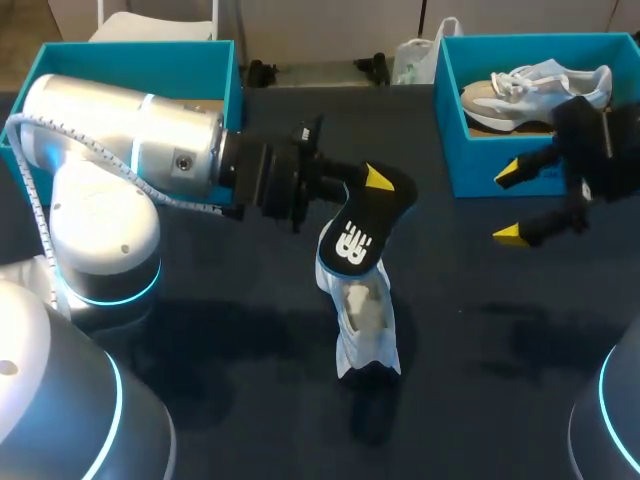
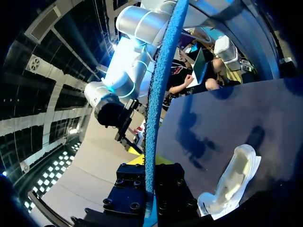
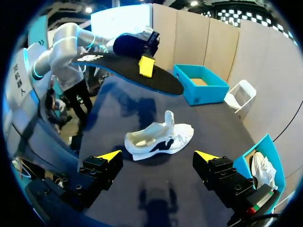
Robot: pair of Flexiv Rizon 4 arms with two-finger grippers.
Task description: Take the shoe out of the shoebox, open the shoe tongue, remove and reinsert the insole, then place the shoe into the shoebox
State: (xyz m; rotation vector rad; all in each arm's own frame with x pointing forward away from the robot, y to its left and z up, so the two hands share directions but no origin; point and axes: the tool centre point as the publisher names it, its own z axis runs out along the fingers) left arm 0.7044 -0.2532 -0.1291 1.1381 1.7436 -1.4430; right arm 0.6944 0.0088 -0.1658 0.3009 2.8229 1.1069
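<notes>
Left arm [image 1: 120, 135]: silver-white cylindrical housing.
Joint ring [image 1: 110, 296]: glowing cyan band.
Cable [image 1: 85, 148]: white, dash-marked, along housing.
Right gripper [image 1: 508, 203]: black bolted body, yellow wedge fingertips [image 1: 508, 173].

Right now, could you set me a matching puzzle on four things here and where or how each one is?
Things:
1. black flat insole with blue edge
2. white fabric shoe
3. grey-and-white laced shoe
4. right arm's jaws

States:
A. inside the teal cardboard shoebox
B. open, holding nothing
C. lying on the dark table
D. clamped in the left arm's jaws

Pairs: 1-D, 2-C, 3-A, 4-B.
</notes>
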